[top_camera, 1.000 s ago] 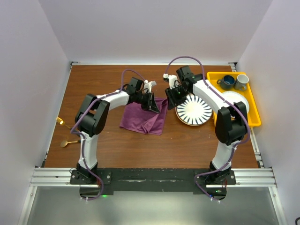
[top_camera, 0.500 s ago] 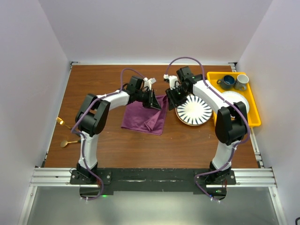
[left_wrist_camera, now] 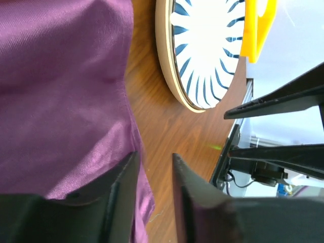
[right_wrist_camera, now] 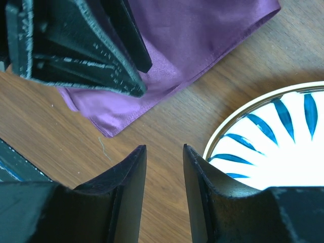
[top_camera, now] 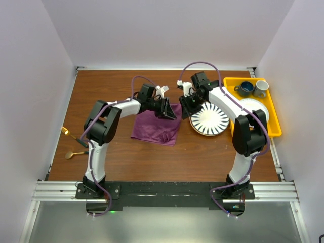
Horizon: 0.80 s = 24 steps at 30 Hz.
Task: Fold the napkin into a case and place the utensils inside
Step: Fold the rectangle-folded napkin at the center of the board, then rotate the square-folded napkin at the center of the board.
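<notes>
1. The purple napkin (top_camera: 154,130) is lying rumpled on the table (top_camera: 152,164), just left of the striped plate (top_camera: 209,121).
2. The left gripper (top_camera: 170,114) is hovering over the napkin edge nearest the striped plate. Its fingers (left_wrist_camera: 115,188) are standing a narrow gap apart, with wood showing between them (nothing pinched).
3. The right gripper (top_camera: 186,105) is hanging by the striped plate's far left rim, its fingers (right_wrist_camera: 130,185) slightly parted and holding nothing.
4. The gold utensils (top_camera: 69,155) are lying well away from the striped plate, at the table's left edge.

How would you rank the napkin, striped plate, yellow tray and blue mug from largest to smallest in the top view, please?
1. yellow tray
2. napkin
3. striped plate, slightly smaller
4. blue mug
</notes>
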Available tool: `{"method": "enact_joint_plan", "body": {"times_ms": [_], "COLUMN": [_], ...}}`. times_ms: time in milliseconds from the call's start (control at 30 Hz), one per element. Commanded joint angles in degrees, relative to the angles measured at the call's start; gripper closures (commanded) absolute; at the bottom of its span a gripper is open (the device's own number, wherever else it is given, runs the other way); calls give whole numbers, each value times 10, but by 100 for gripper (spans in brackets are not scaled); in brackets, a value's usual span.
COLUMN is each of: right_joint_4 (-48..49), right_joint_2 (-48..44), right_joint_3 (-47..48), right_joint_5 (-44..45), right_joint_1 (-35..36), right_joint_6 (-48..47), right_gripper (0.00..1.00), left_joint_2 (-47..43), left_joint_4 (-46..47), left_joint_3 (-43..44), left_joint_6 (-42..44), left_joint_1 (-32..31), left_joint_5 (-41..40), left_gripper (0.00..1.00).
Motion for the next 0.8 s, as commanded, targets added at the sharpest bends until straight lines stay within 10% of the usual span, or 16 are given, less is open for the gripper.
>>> {"method": "enact_joint_plan", "body": {"times_ms": [0,367,767], "right_joint_4": [11,34,87], "right_joint_2": [-13,52,167], "right_joint_3": [16,84,215], "right_joint_5": [-2,-24,24], "right_joint_1": [-2,-1,-2], "right_joint_6": [-2,-11,-17], "right_gripper": [60,61,53], "left_joint_2": [-60,-198,-187], "left_joint_4": [-30,-365,-355], "left_joint_3": [7,-25,-140], "left_joint_6": [57,398,382], "left_joint_1": [32,185,229], "left_joint_5": [28,-70,-92], "left_gripper": [55,55,40]}}
